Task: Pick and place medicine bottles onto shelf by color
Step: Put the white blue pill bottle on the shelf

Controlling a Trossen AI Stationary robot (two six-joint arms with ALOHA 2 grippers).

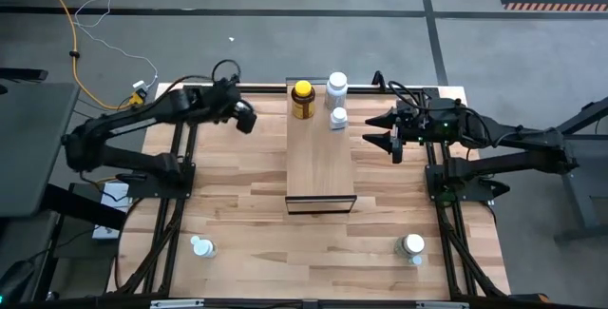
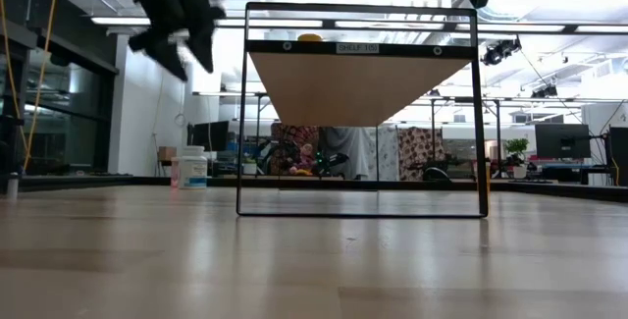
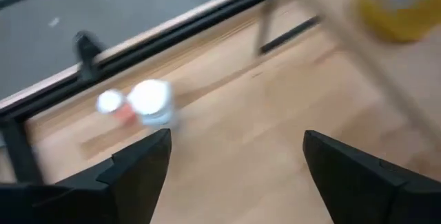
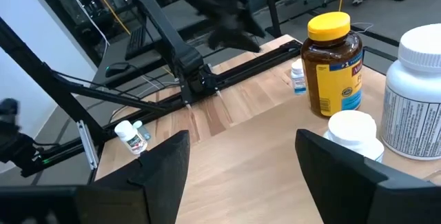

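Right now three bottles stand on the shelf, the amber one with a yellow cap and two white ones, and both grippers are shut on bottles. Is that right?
Not quite. The high view shows the amber bottle and two white bottles on the shelf, but the left gripper and right gripper are open and empty in their wrist views.

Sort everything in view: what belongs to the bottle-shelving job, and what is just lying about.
Job: shelf; on it amber bottle, large white bottle, small white bottle; on the table, white bottles and; left gripper, right gripper.

Lying about: yellow cable.
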